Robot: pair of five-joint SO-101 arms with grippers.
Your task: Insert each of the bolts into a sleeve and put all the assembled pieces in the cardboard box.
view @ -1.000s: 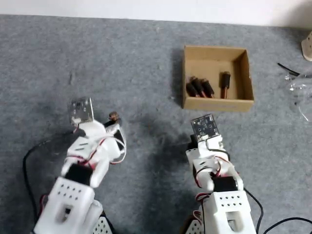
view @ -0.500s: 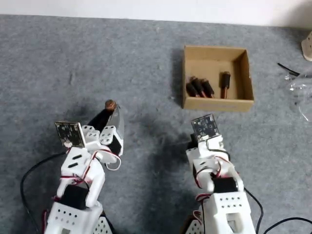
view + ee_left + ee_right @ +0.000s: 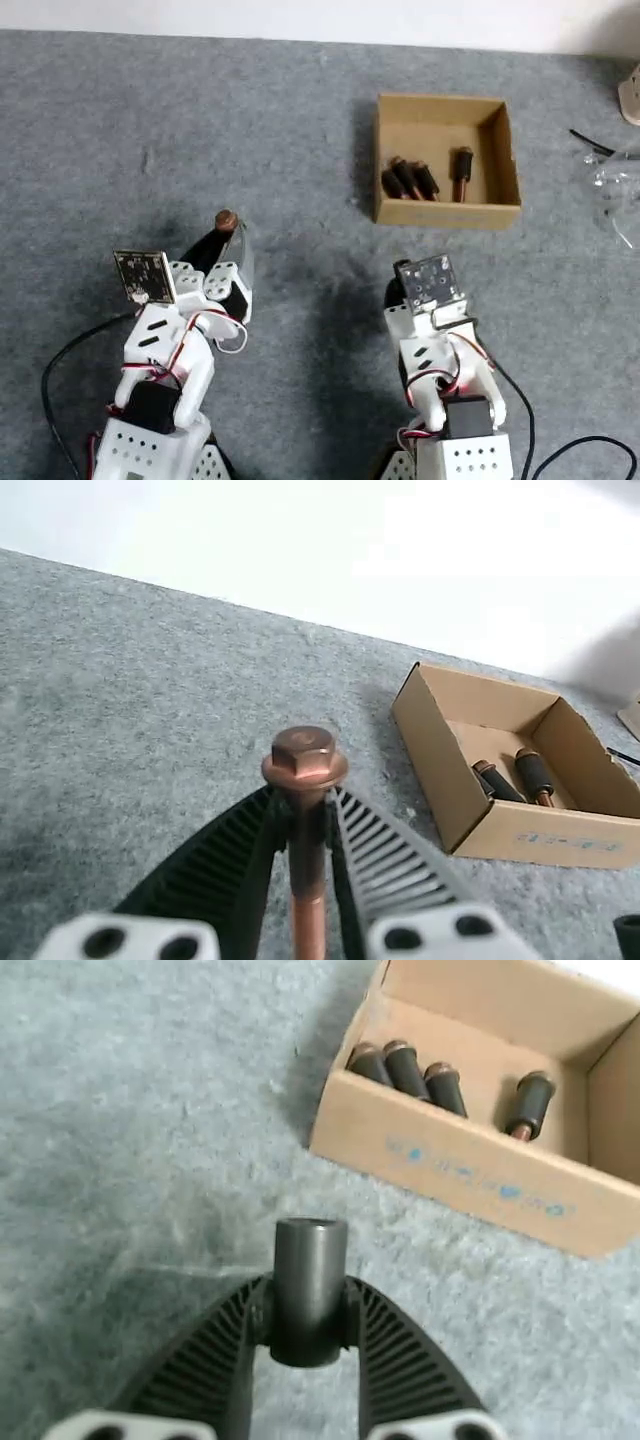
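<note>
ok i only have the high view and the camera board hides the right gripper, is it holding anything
observer: yes, the right gripper is shut on a dark sleeve, one end poking out past the fingertips.
operator: and the left, bare bolt or already sleeved
observer: bare. The left gripper is shut on the copper bolt by its shank, hex head just beyond the fingertips, no sleeve on it.
</note>
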